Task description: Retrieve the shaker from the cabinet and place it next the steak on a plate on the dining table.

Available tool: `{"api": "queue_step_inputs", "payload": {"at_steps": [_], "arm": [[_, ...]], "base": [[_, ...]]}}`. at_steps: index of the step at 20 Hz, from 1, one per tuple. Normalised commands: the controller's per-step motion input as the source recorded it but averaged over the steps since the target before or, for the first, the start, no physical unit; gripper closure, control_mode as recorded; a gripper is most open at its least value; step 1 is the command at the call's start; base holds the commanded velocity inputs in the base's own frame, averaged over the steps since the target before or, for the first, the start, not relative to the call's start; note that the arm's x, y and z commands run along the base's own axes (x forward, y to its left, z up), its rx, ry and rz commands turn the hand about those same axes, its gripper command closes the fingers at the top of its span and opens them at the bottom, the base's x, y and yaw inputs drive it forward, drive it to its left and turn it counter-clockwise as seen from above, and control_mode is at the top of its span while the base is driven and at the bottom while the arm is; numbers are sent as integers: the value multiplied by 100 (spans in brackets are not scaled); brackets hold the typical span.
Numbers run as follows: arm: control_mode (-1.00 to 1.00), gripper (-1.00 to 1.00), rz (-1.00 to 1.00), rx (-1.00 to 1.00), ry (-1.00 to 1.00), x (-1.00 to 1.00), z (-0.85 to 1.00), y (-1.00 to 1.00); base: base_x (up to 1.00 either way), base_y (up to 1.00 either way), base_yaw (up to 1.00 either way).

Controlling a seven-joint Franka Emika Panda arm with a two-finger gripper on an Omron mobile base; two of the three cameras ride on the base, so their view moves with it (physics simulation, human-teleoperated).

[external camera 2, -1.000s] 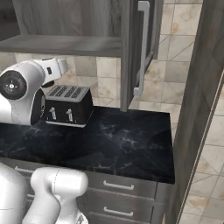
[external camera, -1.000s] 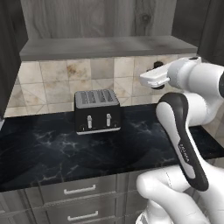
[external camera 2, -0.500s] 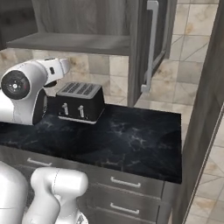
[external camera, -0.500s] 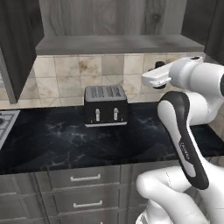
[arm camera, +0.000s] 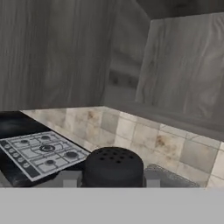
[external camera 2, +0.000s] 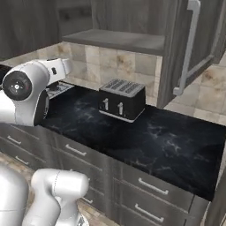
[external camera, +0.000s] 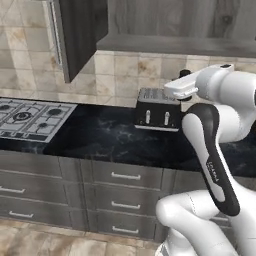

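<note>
End effector (arm camera: 113, 180) is clenched on the shaker (arm camera: 113, 167) — in the hand view its black perforated cap sits right between the two grey finger pads (arm camera: 70, 179), dead centre, touching both. So the shaker is out of the cabinet (external camera 2: 119, 40) and riding in the grip, cap end pointing up, long axis roughly at right angles to the hand.

In the left base view the hand is raised beside the wrist, level with the top of the toaster (external camera: 159, 110), with the dark cap (external camera: 185, 74) just poking above the white link.

Outward from there: cabinet shelf up and ahead, tiled wall behind, stove (external camera: 32, 112) off to the arm's left on the black counter, drawers (external camera: 125, 176) below.

Key relation for the next move — steak, plate and dining table aren't anywhere in these frames, so the drop point lies away from this wall, direction unknown. My read: base has to carry the arm there; nothing for the wrist to do yet except hold the shaker steady.
</note>
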Motion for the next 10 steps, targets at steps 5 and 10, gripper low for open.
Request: {"api": "queue_step_inputs", "payload": {"at_steps": [5,10], "arm": [[100,100,0,0,0,0,0,0],[100,100,0,0,0,0,0,0]], "base": [[-18,22,56],[-14,37,49]]}}
